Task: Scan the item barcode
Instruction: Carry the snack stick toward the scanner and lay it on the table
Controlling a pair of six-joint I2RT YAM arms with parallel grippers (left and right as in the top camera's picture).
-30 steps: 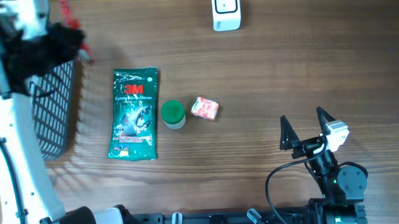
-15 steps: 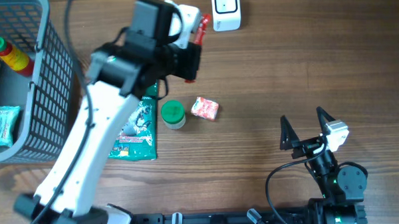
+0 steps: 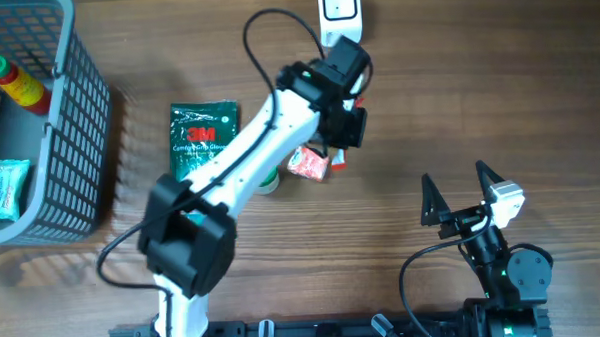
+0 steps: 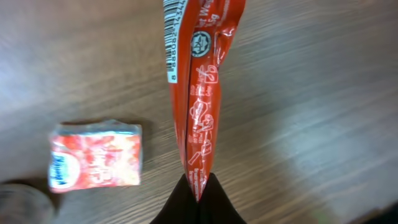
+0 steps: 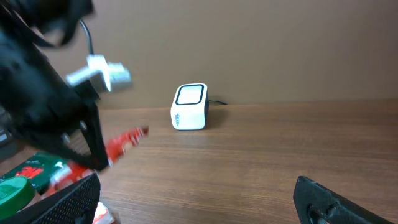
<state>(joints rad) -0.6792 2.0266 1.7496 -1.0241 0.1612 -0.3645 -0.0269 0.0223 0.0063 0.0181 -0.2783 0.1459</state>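
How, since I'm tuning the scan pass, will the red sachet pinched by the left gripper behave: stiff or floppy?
Probably light and fairly floppy: the red sachet is a thin, creased film pack held near its middle in the left gripper. Its glossy film may slip, and its barcode could twist off-axis.

Left arm [image 3: 249, 150] now reaches from the basket [image 3: 78, 126] side across to just below scanner [image 3: 340, 12]. Left gripper [image 4: 198, 196], clamped on red sachet [image 4: 199, 93], hangs beside small red carton [image 4: 96, 163].
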